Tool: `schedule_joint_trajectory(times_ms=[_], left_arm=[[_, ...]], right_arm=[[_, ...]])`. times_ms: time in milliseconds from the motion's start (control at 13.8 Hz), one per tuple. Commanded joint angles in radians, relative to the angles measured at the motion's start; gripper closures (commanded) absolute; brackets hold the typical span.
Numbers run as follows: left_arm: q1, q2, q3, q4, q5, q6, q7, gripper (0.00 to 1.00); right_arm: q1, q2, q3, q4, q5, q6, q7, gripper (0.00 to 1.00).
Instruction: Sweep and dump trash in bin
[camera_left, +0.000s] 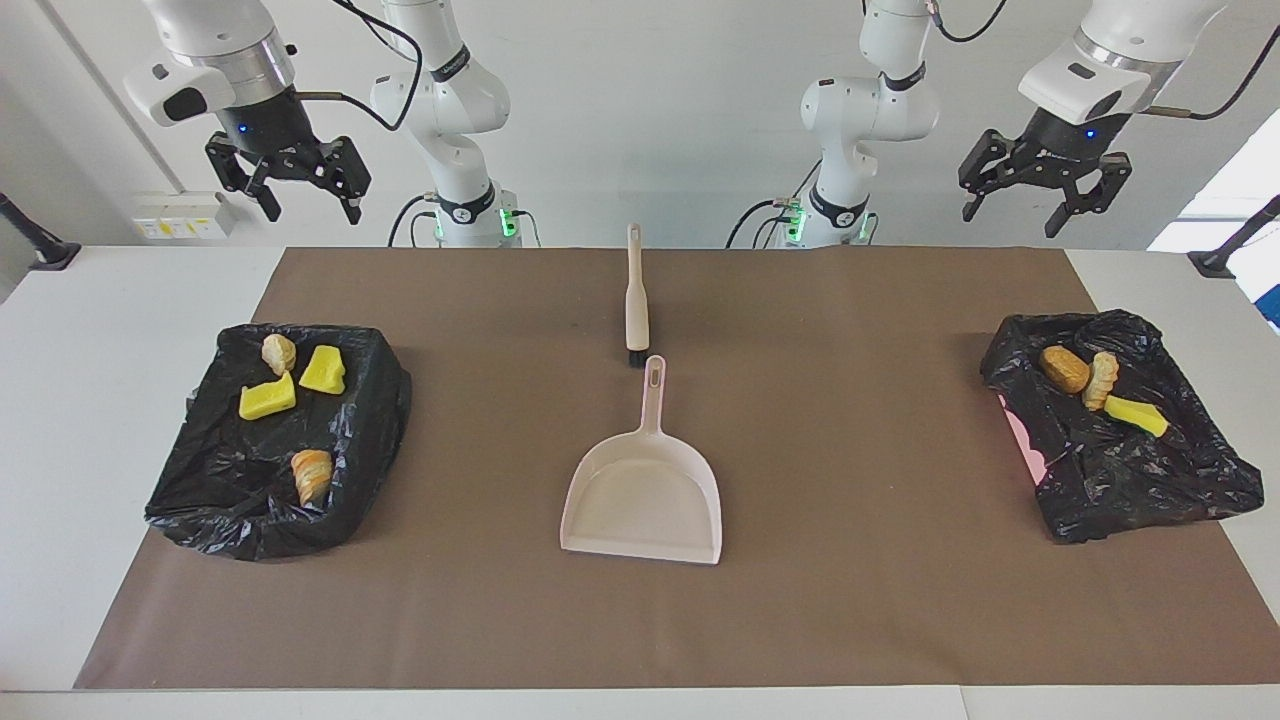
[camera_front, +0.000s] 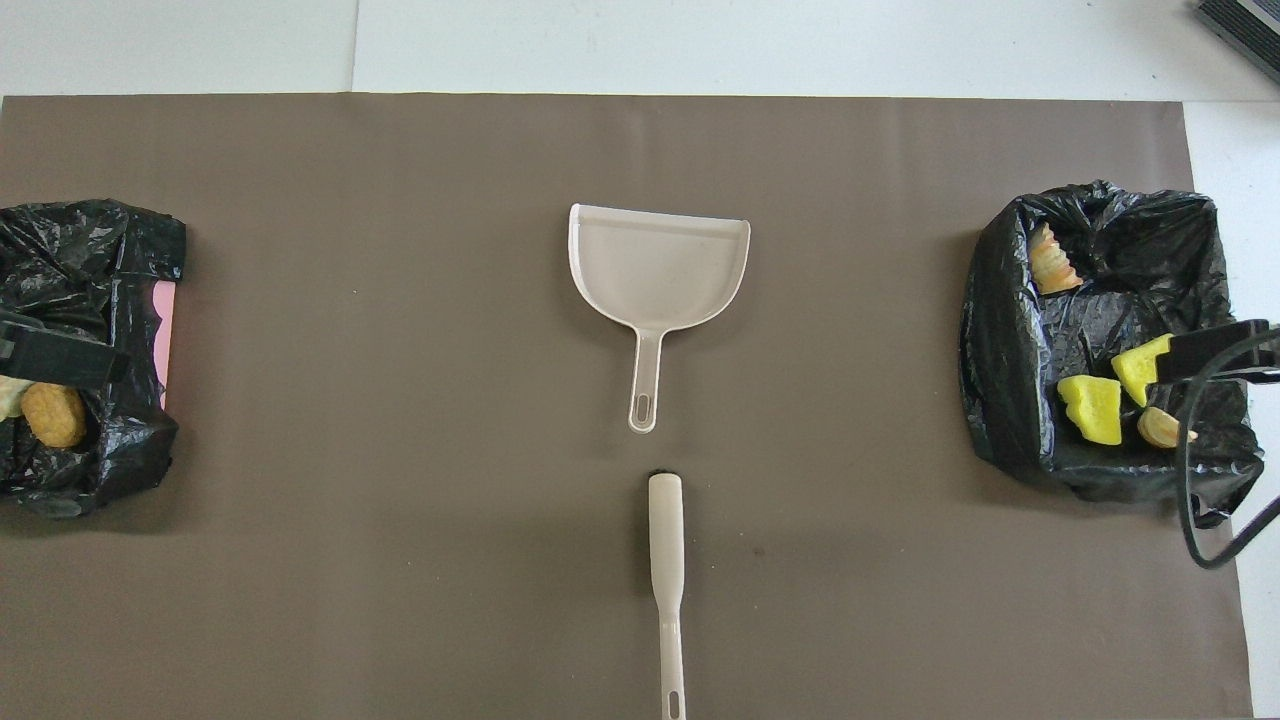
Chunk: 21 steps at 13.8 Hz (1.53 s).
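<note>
All trash lies in two black-lined bins at the bench's two ends. Both grippers, left and right, hang high with fingers spread. Dustpan and brush rest mid-bench.

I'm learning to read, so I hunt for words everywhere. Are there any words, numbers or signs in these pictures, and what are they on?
No readable text: none on the dustpan, the hand brush, the brown mat or the two bag-lined bins.
The wall socket panel has small marks, too small to read.
The left gripper and right gripper, both open and waiting up in the air, show only blue lights, no lettering.
</note>
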Motion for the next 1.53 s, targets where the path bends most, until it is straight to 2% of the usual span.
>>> schedule_joint_trajectory(times_ms=[0,1455], left_arm=[[0.009,0.005,-0.002,0.015,-0.017,-0.011,-0.05,0.0],[0.004,-0.018,-0.004,-0.019,-0.006,-0.026,-0.132,0.0]], right_arm=[[-0.007,-0.006,0.003,-0.003,0.014,-0.006,-0.021,0.0],[-0.007,-0.006,0.003,-0.003,0.014,-0.006,-0.019,0.0]])
